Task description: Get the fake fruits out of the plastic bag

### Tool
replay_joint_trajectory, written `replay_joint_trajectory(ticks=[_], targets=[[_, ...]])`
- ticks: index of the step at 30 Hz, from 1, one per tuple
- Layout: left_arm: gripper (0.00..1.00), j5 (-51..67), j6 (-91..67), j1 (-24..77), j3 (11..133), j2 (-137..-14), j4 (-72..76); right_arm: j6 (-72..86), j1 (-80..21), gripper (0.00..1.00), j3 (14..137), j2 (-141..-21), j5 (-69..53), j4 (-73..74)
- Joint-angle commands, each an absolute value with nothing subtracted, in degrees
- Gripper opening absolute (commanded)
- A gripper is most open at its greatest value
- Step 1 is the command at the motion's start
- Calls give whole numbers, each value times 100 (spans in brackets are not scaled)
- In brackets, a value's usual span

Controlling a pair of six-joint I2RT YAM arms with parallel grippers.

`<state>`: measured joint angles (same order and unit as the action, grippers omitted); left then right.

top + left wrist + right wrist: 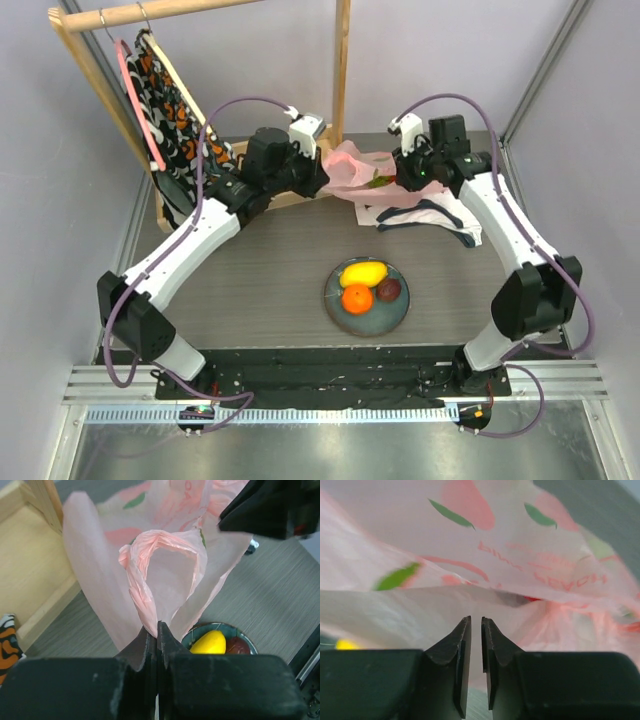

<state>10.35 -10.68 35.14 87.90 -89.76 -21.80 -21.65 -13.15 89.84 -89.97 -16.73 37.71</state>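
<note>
The thin, translucent pink plastic bag (352,172), printed with red and green shapes, is held up at the far side of the table between the two wrists. The left gripper (157,627) is clamped tight on one twisted loop handle (150,565) of the bag, its jaws meeting with the crumpled film pinched between them. The right gripper (475,622) stands at the bag's other side with its jaws only a narrow slit apart. Pink film fills the view just past the tips, and nothing shows between them. Something green (378,181) shows at the bag's mouth in the top view — too small to name.

Nearer the arm bases, well apart from the bag, a round dark blue-grey plate (380,318) carries three glossy plastic fruits. These are a yellow-orange mango (362,272), a round orange (357,298) touching it, and a dark purple round fruit (389,289) just beside both. A white-and-navy cloth (432,220) lies flat under the bag's right side. At the far left, a wooden rack (150,12) carries an orange, black and white patterned cloth (175,110) on a pink hanger (133,100). The grey wood-grain table (270,270) lies beneath it all.
</note>
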Motion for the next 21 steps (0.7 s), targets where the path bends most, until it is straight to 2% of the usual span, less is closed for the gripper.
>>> replay_joint_trajectory(ticks=[1, 7, 9, 16, 21], targets=[[0, 844, -1204, 3507, 9044, -8552, -2197, -2320, -1318, 22, 8632, -9351, -1337, 3254], [0, 783, -1222, 3507, 8824, -8473, -2136, -2469, -1617, 21, 8253, -9790, -941, 2794], [0, 677, -1204, 3498, 8737, -8455, -2144, -2628, -1679, 16, 8244, -9748, -957, 3136], [0, 949, -1239, 3489, 8473, -8437, -2022, -2584, -1828, 14, 6700, -8588, -906, 4463], [0, 1063, -1336, 3489, 8455, -8525, -2004, -2681, -1828, 13, 6951, -8174, -712, 4676]])
